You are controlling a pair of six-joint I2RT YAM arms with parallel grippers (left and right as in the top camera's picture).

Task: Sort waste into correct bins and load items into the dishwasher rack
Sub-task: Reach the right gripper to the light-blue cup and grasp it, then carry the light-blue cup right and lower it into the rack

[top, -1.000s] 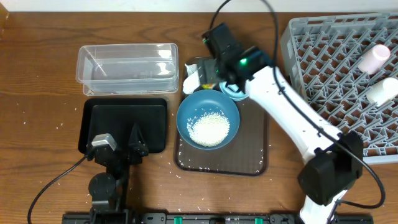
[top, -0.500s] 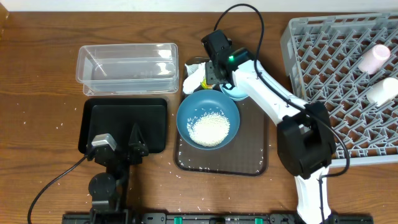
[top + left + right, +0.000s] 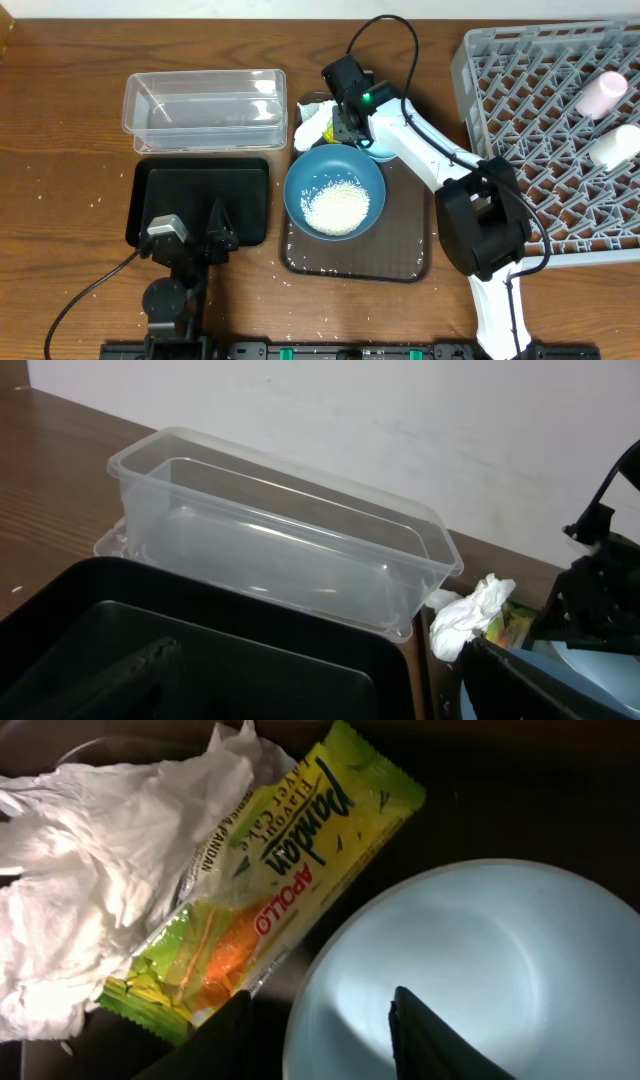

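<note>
My right gripper point(image 3: 349, 128) point(image 3: 318, 1038) is open and straddles the rim of the small light-blue bowl point(image 3: 380, 150) point(image 3: 470, 970), one finger inside and one outside. The yellow-green-orange snack wrapper point(image 3: 270, 890) and the crumpled white tissue point(image 3: 311, 125) point(image 3: 90, 870) lie just beside it. The large dark-blue bowl point(image 3: 300, 175) holds white rice point(image 3: 335, 207). My left gripper point(image 3: 195, 235) point(image 3: 320, 685) is open and empty over the black tray-bin point(image 3: 200, 185) point(image 3: 200, 650). The clear tub point(image 3: 205, 108) point(image 3: 280, 550) is empty. A pink cup point(image 3: 600, 93) and a white cup point(image 3: 615, 148) lie in the grey rack point(image 3: 520, 90). Chopsticks are out of view.
Both bowls, the tissue and the wrapper sit on a dark-brown serving tray point(image 3: 400, 255). Loose rice grains are scattered on that tray and on the wooden table point(image 3: 60, 150). The right arm's cable loops above the tray.
The right arm's base and elbow have swung left toward the tray, and the wrist has shifted slightly left. The gripper stays at the small bowl. The left arm has not moved.
</note>
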